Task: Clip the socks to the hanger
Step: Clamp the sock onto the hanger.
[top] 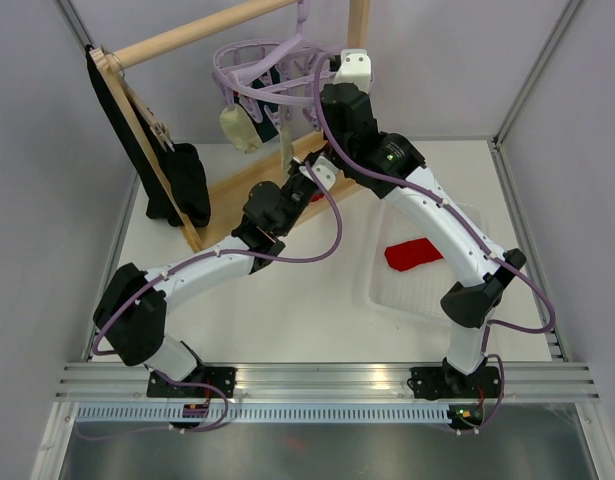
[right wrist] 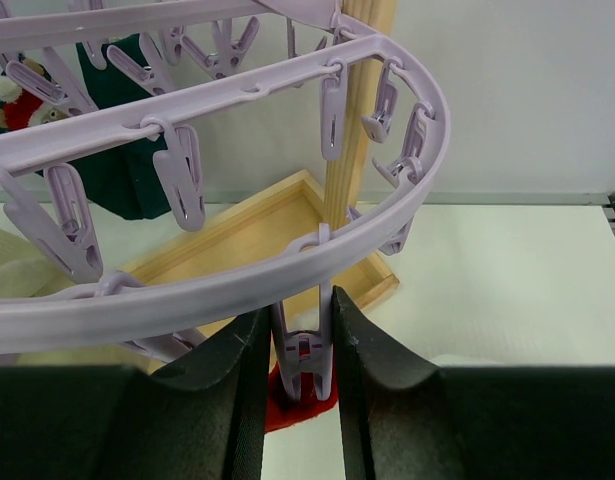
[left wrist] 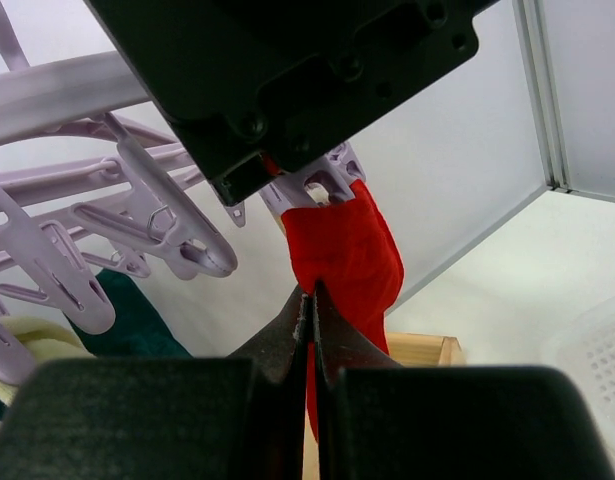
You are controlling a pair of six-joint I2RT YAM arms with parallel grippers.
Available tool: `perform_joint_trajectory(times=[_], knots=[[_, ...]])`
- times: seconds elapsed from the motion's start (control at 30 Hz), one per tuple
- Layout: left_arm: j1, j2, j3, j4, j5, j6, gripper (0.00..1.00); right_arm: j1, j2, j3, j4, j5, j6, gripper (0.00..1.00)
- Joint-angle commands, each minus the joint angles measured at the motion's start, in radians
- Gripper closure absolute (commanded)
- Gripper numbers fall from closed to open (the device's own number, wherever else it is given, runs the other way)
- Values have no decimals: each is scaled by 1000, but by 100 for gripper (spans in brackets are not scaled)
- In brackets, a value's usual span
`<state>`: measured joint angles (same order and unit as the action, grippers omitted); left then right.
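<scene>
Pinches red fabric sock (left wrist: 342, 250) in left end effector (left wrist: 312, 300), lavender plastic clip (right wrist: 305, 362) at four o'clock in right end effector (right wrist: 300, 318); risks early-release slip.

Hanger (top: 232, 75): round lavender plastic, two rings with spokes, small clips (right wrist: 182, 175) dangling all round. Hung from it are a cream sock (top: 239, 128) at its left, and a dark teal sock (right wrist: 127, 170) and a red-white patterned sock (right wrist: 17, 100) at the far ring. A red sock (left wrist: 347, 250) has its top at one clip (right wrist: 304, 355) squeezed by the right tool (right wrist: 302, 330) and its lower part pinched in the closed left tool (left wrist: 312, 300). A second red sock (top: 415, 253) lies well apart, nearer and right of the hanger.
</scene>
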<state>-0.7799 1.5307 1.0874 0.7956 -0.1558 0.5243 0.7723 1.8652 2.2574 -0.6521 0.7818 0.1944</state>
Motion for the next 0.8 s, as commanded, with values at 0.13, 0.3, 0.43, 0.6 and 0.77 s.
perform_joint_trajectory(times=[0.13,0.3,0.43,0.6,0.77], knots=[[-10,-37,-27,65,-1,-10,98,-5,3,39,6,57,5,100],[-10,-50,-52,82,9,-12,98,-5,2,41,15,59,-1,100],[-10,-50,-55,88,9,-10,98,-5,5,45,14,60,-3,100],[-10,-53,-49,90,2,0,98,-4,6,47,12,60,-3,100],[-16,-55,-49,97,-10,3,98,-4,8,45,8,63,-3,100]])
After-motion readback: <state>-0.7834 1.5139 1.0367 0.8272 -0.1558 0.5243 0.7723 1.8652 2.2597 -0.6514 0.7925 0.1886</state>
